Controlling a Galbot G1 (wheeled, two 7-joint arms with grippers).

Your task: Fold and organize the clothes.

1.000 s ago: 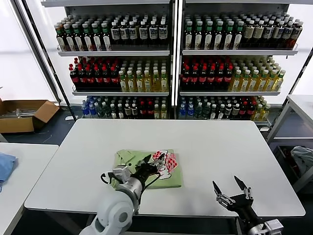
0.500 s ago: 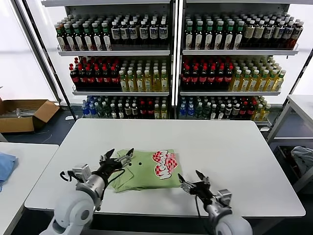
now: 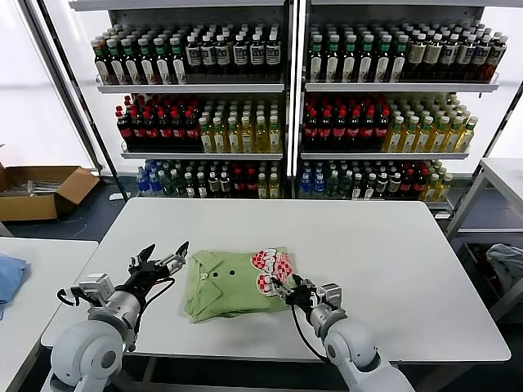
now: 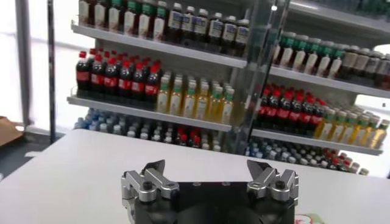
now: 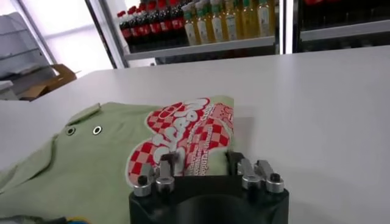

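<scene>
Light green and folded into a rough rectangle, the short-sleeved shirt [image 3: 237, 282] lies on the white table [image 3: 376, 245], a little left of centre in the lower half of the head view. Its collar and small buttons face the left of the frame; its red-and-white checkered print [image 3: 271, 269] sits at the right end. The bundle's long axis runs left to right across the picture.

The right gripper [image 3: 288, 291] is at the shirt's lower right corner, just under the print — so the cloth lies directly ahead of its jaws and toward the left of the frame. In the right wrist view the same gripper [image 5: 201, 173] shows its fingers [image 5: 159, 172] partly drawn together over the edge of the printed cloth; whether fabric is actually pinched between them cannot be told, since the tips are low in that picture and the contact is hidden.

The left gripper [image 3: 161, 261] hangs off the shirt's left end, near the collar but clear of it, with bare table beneath. Its jaws stand wide apart, and the left wrist view confirms this: the gripper [image 4: 210, 182] holds nothing and looks toward shelves of bottles [image 4: 183, 97] beyond the table.

By my reading, the right arm is the nearer one and the next move turns on it — a pinch at the print-side edge, then a carry along the long axis toward the collar end, or a tidy nudge of the bundle.
</scene>
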